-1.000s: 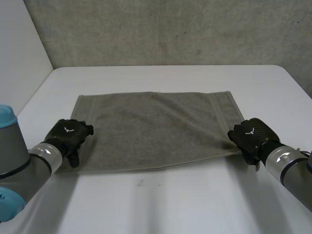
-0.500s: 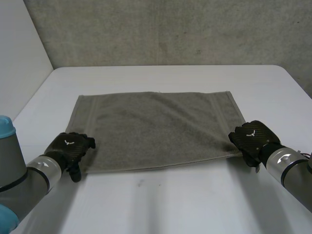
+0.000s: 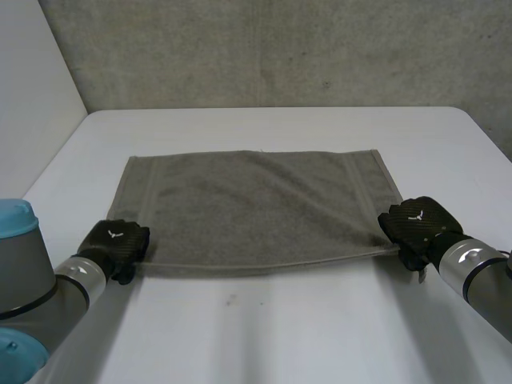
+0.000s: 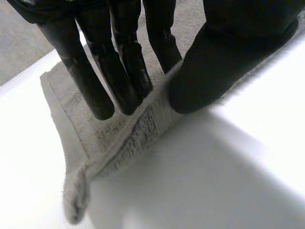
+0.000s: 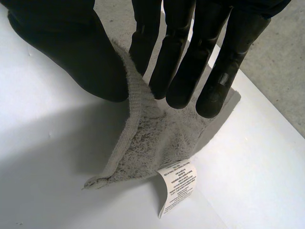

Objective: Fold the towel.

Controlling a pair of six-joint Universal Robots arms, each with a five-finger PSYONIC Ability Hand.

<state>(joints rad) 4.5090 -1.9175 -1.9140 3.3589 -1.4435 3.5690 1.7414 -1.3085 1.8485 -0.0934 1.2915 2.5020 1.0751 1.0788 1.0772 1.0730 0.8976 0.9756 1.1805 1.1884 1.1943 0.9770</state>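
On the white table [image 3: 280, 336] we see the grey towel [image 3: 256, 204] spread out, with its near edge raised slightly at both corners. Our left hand [image 3: 118, 244] pinches the near left corner between fingers and thumb. Our right hand [image 3: 416, 226] pinches the near right corner likewise, just above a white label [image 5: 177, 183].

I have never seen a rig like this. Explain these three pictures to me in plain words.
This is a robot with two black mechanical hands, the left hand and the right hand. One picture looks down from its head; the other two come from a camera on each wrist, looking along the palm. A grey terry towel lies spread on the white table. Each hand pinches a near corner between thumb and fingers; a white printed label sticks out at the right hand's corner.
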